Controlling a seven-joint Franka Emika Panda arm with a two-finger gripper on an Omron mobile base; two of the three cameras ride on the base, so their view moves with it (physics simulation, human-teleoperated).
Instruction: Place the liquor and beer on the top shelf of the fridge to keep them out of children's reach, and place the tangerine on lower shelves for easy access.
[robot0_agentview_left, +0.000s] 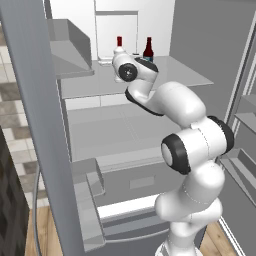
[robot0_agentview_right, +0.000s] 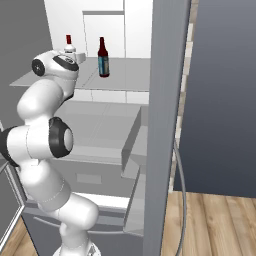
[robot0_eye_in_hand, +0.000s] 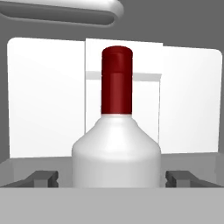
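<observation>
The liquor (robot0_eye_in_hand: 116, 144), a white bottle with a red cap, stands upright on the top shelf (robot0_agentview_left: 182, 70) of the open fridge (robot0_agentview_right: 165, 125). My gripper (robot0_eye_in_hand: 111, 177) is open around its body, with a gap between each fingertip and the glass. The liquor's red cap (robot0_agentview_left: 119, 42) (robot0_agentview_right: 68, 40) shows just beyond my wrist. The beer (robot0_agentview_left: 148, 50) (robot0_agentview_right: 103, 57), dark brown with a blue label, stands upright on the same shelf to the right of the liquor. The lower shelves (robot0_agentview_left: 110, 125) (robot0_agentview_right: 100, 125) lie bare below. The tangerine is out of view.
The open left door (robot0_agentview_left: 35, 125) with its bins (robot0_agentview_left: 87, 185) stands close on my left. The right door's bins (robot0_agentview_left: 245, 115) flank my arm on the other side. A drawer front (robot0_agentview_left: 140, 182) runs below the shelves. Wooden floor (robot0_agentview_right: 215, 220) lies right of the fridge.
</observation>
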